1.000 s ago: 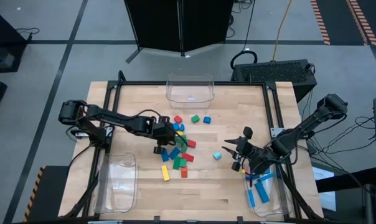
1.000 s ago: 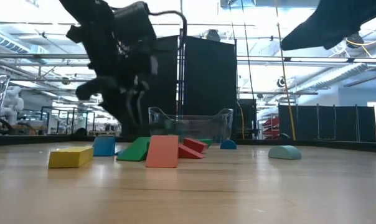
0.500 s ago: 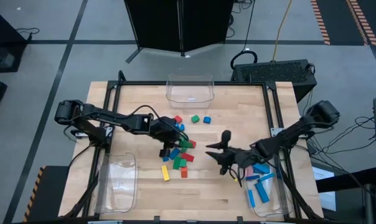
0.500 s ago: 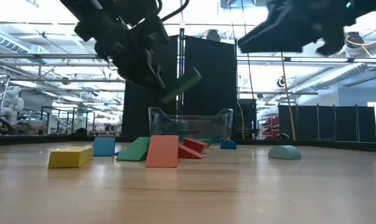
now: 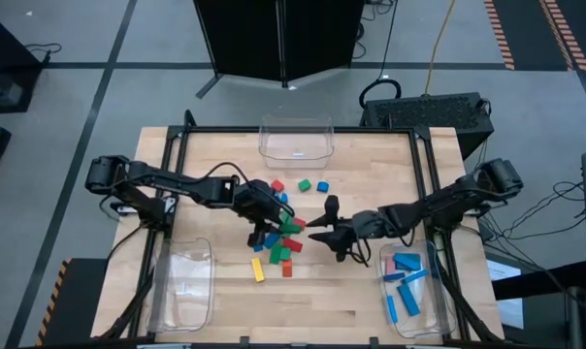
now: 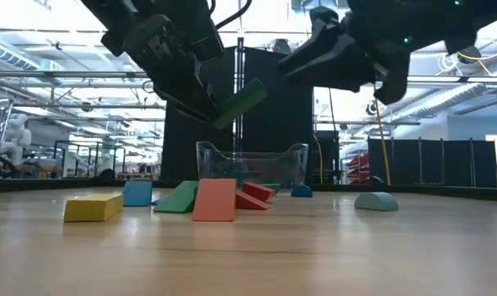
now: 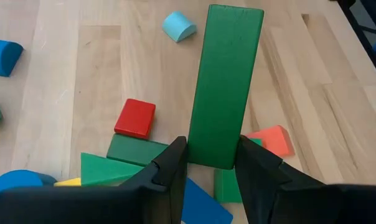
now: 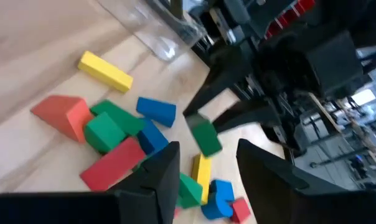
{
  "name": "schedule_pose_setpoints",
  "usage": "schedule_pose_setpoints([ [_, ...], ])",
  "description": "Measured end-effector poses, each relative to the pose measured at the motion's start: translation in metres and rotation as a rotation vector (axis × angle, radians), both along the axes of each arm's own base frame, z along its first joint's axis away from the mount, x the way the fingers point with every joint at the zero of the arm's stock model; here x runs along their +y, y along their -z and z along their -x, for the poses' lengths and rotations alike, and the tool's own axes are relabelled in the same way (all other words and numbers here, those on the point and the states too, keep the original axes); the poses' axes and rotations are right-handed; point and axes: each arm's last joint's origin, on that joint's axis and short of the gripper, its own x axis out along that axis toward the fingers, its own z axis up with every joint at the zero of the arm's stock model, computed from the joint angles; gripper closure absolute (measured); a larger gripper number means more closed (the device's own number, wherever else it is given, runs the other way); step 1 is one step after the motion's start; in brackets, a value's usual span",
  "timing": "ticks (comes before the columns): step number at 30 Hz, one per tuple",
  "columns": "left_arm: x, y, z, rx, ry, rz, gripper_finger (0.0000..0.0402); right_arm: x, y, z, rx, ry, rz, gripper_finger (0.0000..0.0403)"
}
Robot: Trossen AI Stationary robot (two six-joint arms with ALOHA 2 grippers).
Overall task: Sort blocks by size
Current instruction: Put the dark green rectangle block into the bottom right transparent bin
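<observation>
The left claw [image 7: 208, 167] has a long green block [image 7: 223, 84] pinched by one end between its fingers, lifted clear of the bench [image 5: 371, 291] above the mixed pile of blocks [image 5: 278, 244]. In the low view that green bar [image 6: 241, 103] hangs tilted in the air. The right claw [image 5: 330, 236] hovers just beside the pile, fingers parted and holding nothing. A cyan block [image 7: 178, 26] sits alone past the pile, and several blue bars [image 5: 406, 281] lie in the clear bin [image 5: 439, 315] at the right edge.
</observation>
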Motion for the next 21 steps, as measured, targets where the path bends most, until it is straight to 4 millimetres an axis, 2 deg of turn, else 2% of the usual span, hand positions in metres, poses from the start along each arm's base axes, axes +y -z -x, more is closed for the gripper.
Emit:
schedule_pose_setpoints([
  [7, 0.005, -0.002, -0.002, -0.022, -0.018, 0.019, 0.0288, -0.012, -0.011, -0.011, -0.008, -0.067, -0.016, 0.0209],
  [13, 0.005, -0.004, -0.003, -0.048, 0.004, 0.058, 0.0288, -0.019, -0.005, -0.022, 0.049, -0.057, -0.004, 0.0207],
  [21, 0.005, -0.005, -0.003, -0.047, 0.009, 0.063, 0.0288, -0.021, -0.011, -0.027, 0.031, -0.055, -0.013, 0.0218],
])
